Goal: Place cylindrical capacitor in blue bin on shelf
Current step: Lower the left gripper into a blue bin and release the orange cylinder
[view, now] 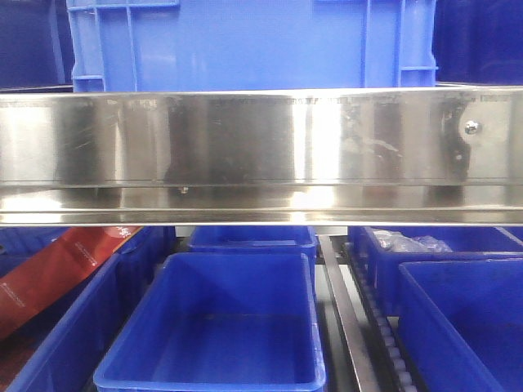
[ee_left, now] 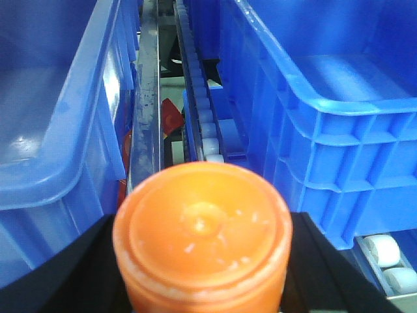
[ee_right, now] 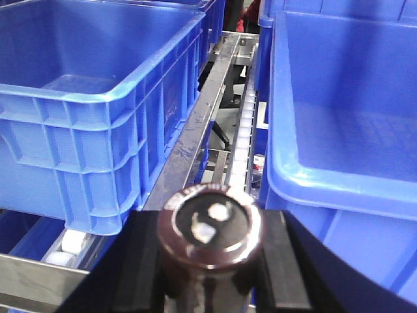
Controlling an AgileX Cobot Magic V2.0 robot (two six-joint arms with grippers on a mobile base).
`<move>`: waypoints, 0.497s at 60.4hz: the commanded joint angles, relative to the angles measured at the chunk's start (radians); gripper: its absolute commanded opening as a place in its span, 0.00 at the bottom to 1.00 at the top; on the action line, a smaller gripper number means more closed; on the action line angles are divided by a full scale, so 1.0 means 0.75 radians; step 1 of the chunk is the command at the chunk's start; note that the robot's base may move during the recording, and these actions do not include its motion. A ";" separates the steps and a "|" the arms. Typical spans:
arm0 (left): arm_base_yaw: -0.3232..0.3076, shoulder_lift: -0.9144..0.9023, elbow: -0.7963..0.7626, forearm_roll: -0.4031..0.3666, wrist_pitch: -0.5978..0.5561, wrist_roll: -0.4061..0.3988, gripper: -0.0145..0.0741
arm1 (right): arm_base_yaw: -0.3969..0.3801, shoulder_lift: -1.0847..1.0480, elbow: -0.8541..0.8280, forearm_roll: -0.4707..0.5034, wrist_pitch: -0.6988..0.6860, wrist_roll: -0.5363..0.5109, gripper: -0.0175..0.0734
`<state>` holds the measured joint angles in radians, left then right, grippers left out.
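In the right wrist view the cylindrical capacitor (ee_right: 210, 225), dark brown with a shiny top rim, stands upright between black fingers (ee_right: 140, 261); my right gripper (ee_right: 210, 261) is shut on it. It hovers over the gap between two blue bins, one to the left (ee_right: 98, 98) and one to the right (ee_right: 345, 130). My left gripper (ee_left: 202, 277) is shut on an orange cylinder (ee_left: 202, 225) with a round moulded top. The shelf's steel rail (view: 261, 147) crosses the front view. Neither gripper shows in the front view.
A steel rail (ee_right: 195, 143) and white roller track (ee_right: 244, 130) run between the bins. Below the rail stand a blue bin (view: 221, 327), a bin with a plastic bag (view: 409, 242) and a red package (view: 57, 273). A blue crate (view: 253, 41) sits above.
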<state>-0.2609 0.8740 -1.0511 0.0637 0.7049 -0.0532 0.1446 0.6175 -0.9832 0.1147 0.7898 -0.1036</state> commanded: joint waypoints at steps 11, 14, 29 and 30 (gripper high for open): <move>-0.009 -0.004 0.000 -0.007 -0.031 0.001 0.04 | 0.003 -0.004 -0.009 -0.007 -0.028 0.001 0.08; -0.009 -0.004 0.000 -0.007 -0.031 0.001 0.04 | 0.003 -0.004 -0.009 -0.007 -0.028 0.001 0.08; -0.009 -0.004 0.000 -0.007 -0.031 0.001 0.04 | 0.003 -0.004 -0.009 -0.007 -0.028 0.001 0.08; -0.009 -0.004 0.000 -0.007 -0.031 0.001 0.04 | 0.003 -0.004 -0.009 -0.007 -0.028 0.001 0.08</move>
<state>-0.2609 0.8740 -1.0511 0.0637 0.7049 -0.0532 0.1446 0.6175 -0.9832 0.1147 0.7898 -0.1036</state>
